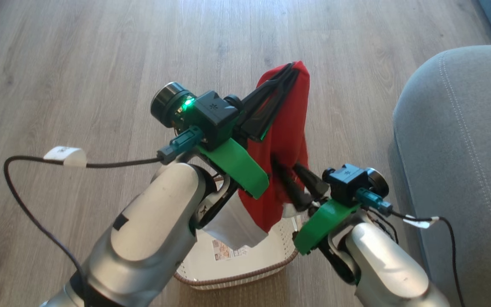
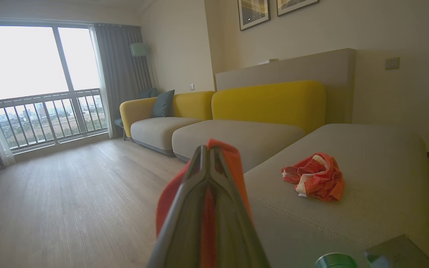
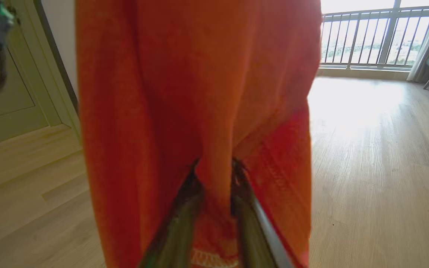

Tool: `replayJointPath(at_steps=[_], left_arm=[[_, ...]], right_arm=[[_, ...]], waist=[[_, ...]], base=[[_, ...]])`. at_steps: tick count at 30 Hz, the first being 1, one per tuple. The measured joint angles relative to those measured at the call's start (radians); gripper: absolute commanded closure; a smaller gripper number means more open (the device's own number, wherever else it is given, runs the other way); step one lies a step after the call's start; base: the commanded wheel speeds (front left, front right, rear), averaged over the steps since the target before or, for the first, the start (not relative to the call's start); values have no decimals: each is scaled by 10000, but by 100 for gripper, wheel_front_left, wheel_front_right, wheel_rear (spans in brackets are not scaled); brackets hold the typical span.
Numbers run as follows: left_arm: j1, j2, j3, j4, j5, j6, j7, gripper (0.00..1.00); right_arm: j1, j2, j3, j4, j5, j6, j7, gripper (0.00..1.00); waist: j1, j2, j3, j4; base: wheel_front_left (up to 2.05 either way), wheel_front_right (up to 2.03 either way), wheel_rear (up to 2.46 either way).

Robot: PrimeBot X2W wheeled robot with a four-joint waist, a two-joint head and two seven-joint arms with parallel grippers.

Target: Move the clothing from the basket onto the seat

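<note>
- Hanging above the basket [image 1: 237,279], the red garment [image 1: 288,128] was lifted clear of it. It hung left of the grey seat [image 1: 454,128], where a second red garment [image 2: 317,176] lay.
- The left hand [image 1: 290,68] was pressed together on the garment's top edge, bearing its weight.
- The right hand [image 1: 284,164] had its fingers either side of a lower fold. Whether they pinched it or merely straddled it could not be told.
- If the two hands pulled against each other, the cloth could slip from the top pinch and drop onto the floor [image 1: 100,64] or back into the basket.
- The low white-trimmed hem could also catch on the basket rim during a swing right to the seat.
</note>
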Motion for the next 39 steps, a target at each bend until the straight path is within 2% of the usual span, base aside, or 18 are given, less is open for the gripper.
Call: replayJointPath(at_steps=[5, 12, 13, 14, 15, 29, 39], left_arm=[[11, 4, -15, 54, -84, 35, -13, 100], [133, 17, -84, 155, -196, 44, -100, 100], [188, 19, -111, 174, -205, 40, -102, 81], [238, 21, -142, 205, -211, 31, -138, 52], [264, 23, -176, 272, -257, 27, -173, 0], [419, 151, -180, 1024, -426, -198, -627, 0], [749, 385, -50, 1638, -426, -339, -790, 0]], right_arm=[[-103, -2, -77, -6, 115, 0, 2, 100], [111, -2, -754, -577, 79, 0, 2, 100], [196, -2, -867, -719, 35, 0, 2, 100], [279, -2, -968, -848, -4, 0, 2, 100], [345, -2, -1037, -947, -25, 0, 2, 100], [759, 4, -2100, -2623, -460, 0, 2, 100], [1108, 10, -3033, -3062, -673, 0, 2, 100]], waist=[[0, 0, -49, -7], [0, 0, -19, -131], [0, 0, 2, -147], [0, 0, 25, -161], [0, 0, 45, -174], [0, 0, 368, -479], [0, 0, 539, -1244]], base=[[0, 0, 0], [0, 0, 0], [0, 0, 0], [0, 0, 0], [0, 0, 0], [0, 0, 0], [0, 0, 0]])
